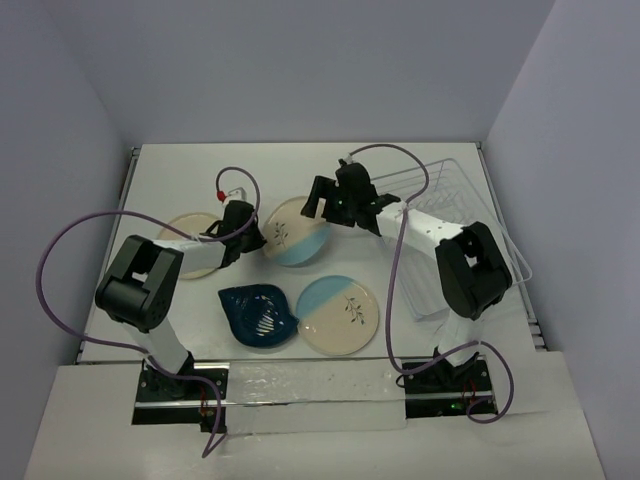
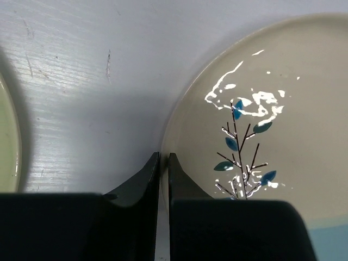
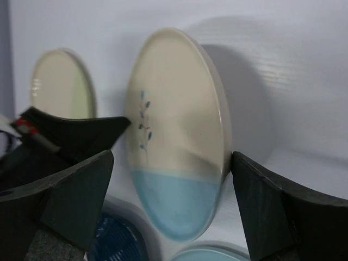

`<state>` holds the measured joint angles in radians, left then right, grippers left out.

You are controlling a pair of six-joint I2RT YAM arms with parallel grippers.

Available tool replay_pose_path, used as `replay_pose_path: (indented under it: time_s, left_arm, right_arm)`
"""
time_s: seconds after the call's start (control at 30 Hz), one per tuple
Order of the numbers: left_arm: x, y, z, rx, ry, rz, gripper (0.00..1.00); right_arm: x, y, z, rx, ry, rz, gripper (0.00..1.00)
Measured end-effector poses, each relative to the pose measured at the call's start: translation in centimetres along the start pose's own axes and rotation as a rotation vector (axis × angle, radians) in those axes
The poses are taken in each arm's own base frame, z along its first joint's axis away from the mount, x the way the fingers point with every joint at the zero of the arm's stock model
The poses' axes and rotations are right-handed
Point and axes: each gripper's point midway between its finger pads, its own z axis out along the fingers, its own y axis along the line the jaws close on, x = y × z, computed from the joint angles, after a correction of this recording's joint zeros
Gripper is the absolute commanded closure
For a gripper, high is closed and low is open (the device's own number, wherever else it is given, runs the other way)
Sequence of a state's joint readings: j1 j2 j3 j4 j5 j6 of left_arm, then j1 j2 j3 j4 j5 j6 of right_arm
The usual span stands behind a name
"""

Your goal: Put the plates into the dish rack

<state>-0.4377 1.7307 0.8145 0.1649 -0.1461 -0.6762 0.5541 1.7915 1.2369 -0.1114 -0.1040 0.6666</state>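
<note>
A cream-and-light-blue plate with a dark sprig (image 1: pixel 295 232) lies mid-table. It also shows in the left wrist view (image 2: pixel 272 81) and in the right wrist view (image 3: pixel 179 109), where one edge looks raised. My left gripper (image 1: pixel 250 232) (image 2: pixel 163 155) is shut on its left rim. My right gripper (image 1: pixel 325 205) (image 3: pixel 173 163) is open and straddles the plate's far-right side, one finger close to the rim. The pale yellow plate (image 1: pixel 190 232) lies left. The teal leaf dish (image 1: pixel 258 313) and the second sprig plate (image 1: pixel 340 313) lie in front. The wire dish rack (image 1: pixel 455 185) stands at the right.
My right arm crosses over the rack's front part and hides it. The yellow plate's edge (image 2: pixel 6 141) lies just left of my left fingers. The teal dish (image 3: pixel 114 239) and the second plate (image 3: pixel 212 255) sit close below the held plate. Grey walls enclose the table.
</note>
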Motion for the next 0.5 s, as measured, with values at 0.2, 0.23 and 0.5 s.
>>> replay_pose_path:
  time_s: [0.2,0.23,0.5]
  left_arm:
    - [0.2,0.3,-0.3,0.004,-0.015,-0.02,1.0]
    - [0.3,0.2,-0.4,0.009,-0.012,-0.023,1.0]
    - [2.6,-1.9,-1.2,0.112,0.068,-0.027,1.0]
  right_arm:
    - [-2.3,3.9,-1.0,-0.152,-0.067,0.0,0.08]
    - [-2.5,4.5,-1.1,-0.175,-0.069,0.003,0.1]
    - [-0.4,7.6,-0.5,-0.269,0.001,0.015,0.31]
